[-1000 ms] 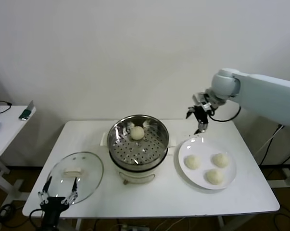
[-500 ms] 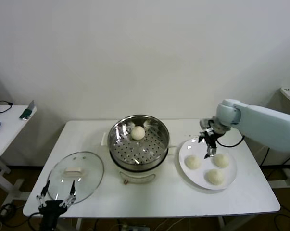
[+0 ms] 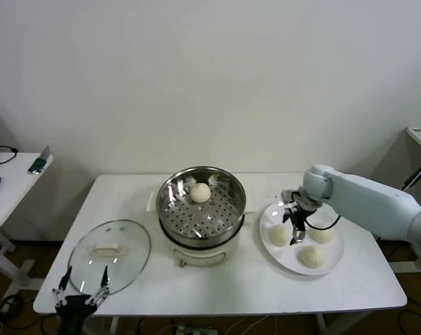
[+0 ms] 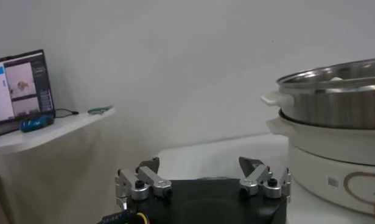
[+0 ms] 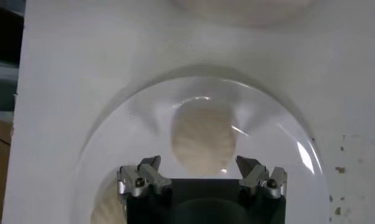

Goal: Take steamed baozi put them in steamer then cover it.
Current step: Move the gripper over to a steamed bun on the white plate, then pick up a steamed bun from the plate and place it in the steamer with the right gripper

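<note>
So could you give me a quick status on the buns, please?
Right gripper open over plate bun. Left gripper open, parked near lid. One bun in steamer, three on plate. Nothing blocking.

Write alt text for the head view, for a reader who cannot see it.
The right gripper, open, reaches down over a white plate holding three baozi, at the left-hand bun. A fourth baozi sits in the steel steamer at the centre of the white table; the glass cover lies beside it, the open left gripper parked below.
</note>
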